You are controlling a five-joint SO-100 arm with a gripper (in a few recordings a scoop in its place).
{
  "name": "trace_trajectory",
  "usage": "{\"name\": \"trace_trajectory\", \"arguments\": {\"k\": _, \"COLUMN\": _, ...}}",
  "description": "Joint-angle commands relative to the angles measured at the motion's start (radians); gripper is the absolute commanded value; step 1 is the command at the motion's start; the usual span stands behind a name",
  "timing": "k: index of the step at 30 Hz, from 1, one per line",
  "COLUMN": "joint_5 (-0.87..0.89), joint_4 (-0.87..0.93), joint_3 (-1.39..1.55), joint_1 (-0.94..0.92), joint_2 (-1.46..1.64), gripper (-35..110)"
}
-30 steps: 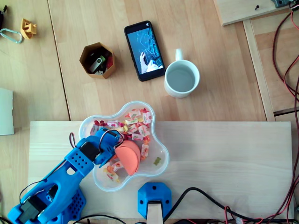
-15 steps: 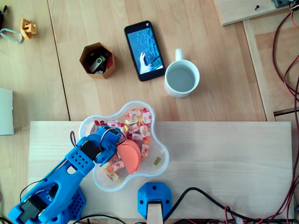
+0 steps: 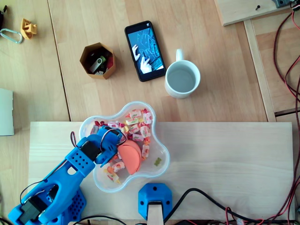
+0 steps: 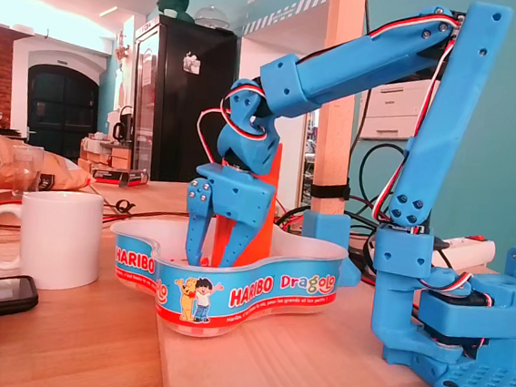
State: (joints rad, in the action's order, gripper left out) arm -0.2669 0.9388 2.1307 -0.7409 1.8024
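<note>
My blue gripper (image 3: 117,154) (image 4: 208,255) reaches down into a clear flower-shaped Haribo bowl (image 3: 165,151) (image 4: 258,290) of wrapped candies (image 3: 136,124). In the fixed view its blue finger (image 4: 198,229) and orange finger (image 4: 240,238) stand almost parallel with a narrow gap between them. Their tips are hidden behind the bowl wall among the candies, so I cannot tell if one is gripped. From overhead the orange finger (image 3: 130,158) covers the bowl's middle.
The bowl sits on a pale wooden board (image 3: 225,168). Beyond it stand a white mug (image 3: 182,78) (image 4: 57,238), a phone (image 3: 144,50) and a brown hexagonal box (image 3: 98,61). A blue mount (image 3: 153,197) is at the front edge, with cables (image 3: 288,93) on the right.
The gripper's orange finger shifted very slightly right and up inside the bowl a second ago; it has held still since. Only the phone's screen picture differs.
</note>
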Motion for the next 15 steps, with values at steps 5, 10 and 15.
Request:
{"name": "trace_trajectory", "arguments": {"k": 5, "joint_5": -0.006, "joint_4": 0.015, "joint_3": -0.048, "joint_1": -0.023, "joint_2": 0.037, "gripper": -4}}
{"name": "trace_trajectory", "arguments": {"k": 10, "joint_5": -0.005, "joint_4": 0.018, "joint_3": -0.103, "joint_1": -0.021, "joint_2": 0.037, "gripper": -4}}
{"name": "trace_trajectory", "arguments": {"k": 15, "joint_5": -0.003, "joint_4": 0.02, "joint_3": -0.143, "joint_1": -0.018, "joint_2": 0.037, "gripper": -4}}
